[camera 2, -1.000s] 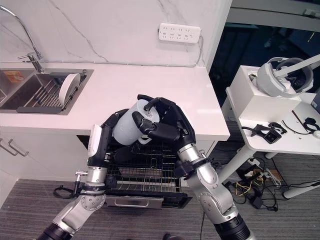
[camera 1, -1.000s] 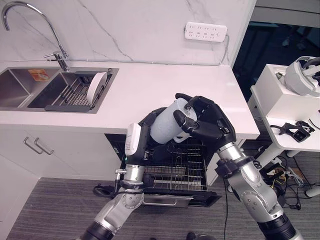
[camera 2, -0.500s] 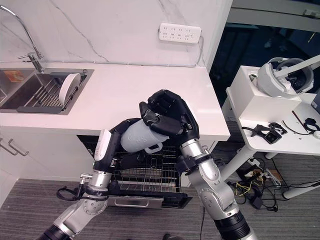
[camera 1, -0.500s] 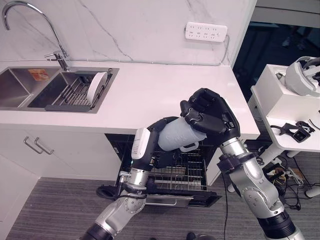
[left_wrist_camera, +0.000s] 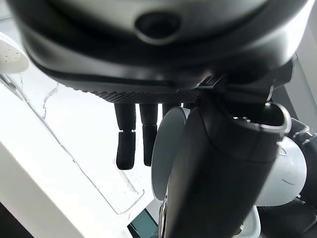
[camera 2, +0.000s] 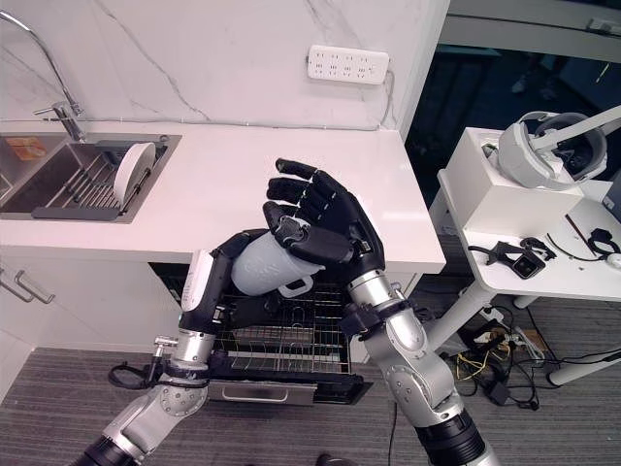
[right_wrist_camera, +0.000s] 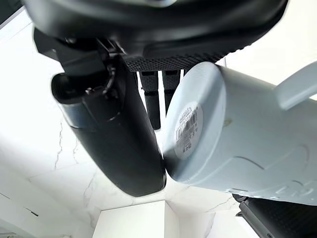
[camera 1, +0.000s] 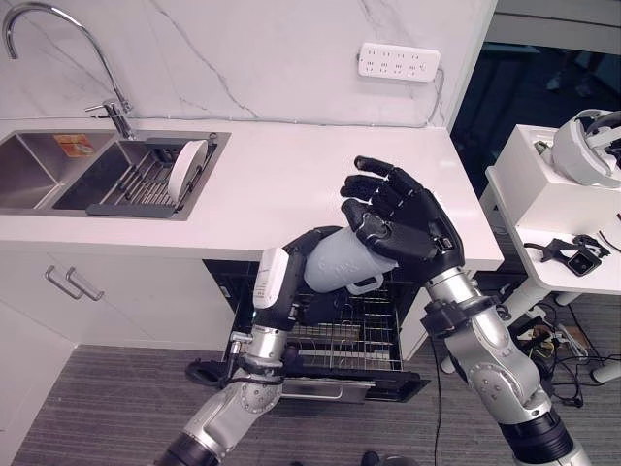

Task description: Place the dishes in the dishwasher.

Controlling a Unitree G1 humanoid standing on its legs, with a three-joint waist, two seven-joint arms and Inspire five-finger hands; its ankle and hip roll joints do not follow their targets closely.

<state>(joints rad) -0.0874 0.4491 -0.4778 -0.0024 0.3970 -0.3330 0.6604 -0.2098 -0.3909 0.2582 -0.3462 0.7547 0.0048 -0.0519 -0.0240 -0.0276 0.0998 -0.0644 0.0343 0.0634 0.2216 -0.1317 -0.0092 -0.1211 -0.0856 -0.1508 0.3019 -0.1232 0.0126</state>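
Observation:
A pale grey mug (camera 1: 340, 262) lies on its side in the air above the open dishwasher's lower rack (camera 1: 340, 335), handle pointing down. My left hand (camera 1: 291, 282), with a white cover on its back, is curled round the mug's open end from below and from the left; the left wrist view has its thumb across the mug (left_wrist_camera: 166, 158). My right hand (camera 1: 398, 218) is just to the right of the mug, fingers spread and partly curled above it. Its thumb (right_wrist_camera: 114, 124) still rests by the mug's base (right_wrist_camera: 237, 144).
A white plate (camera 1: 186, 167) stands in the drying rack in the sink (camera 1: 58, 175) at the far left, under a tap (camera 1: 116, 107). The white counter (camera 1: 272, 175) overhangs the dishwasher. A white side table (camera 1: 553, 204) with a headset stands at the right.
My right hand's fingers have partly uncurled from the mug and now spread above it. The mug has tipped and moved a little lower, held in my left hand.

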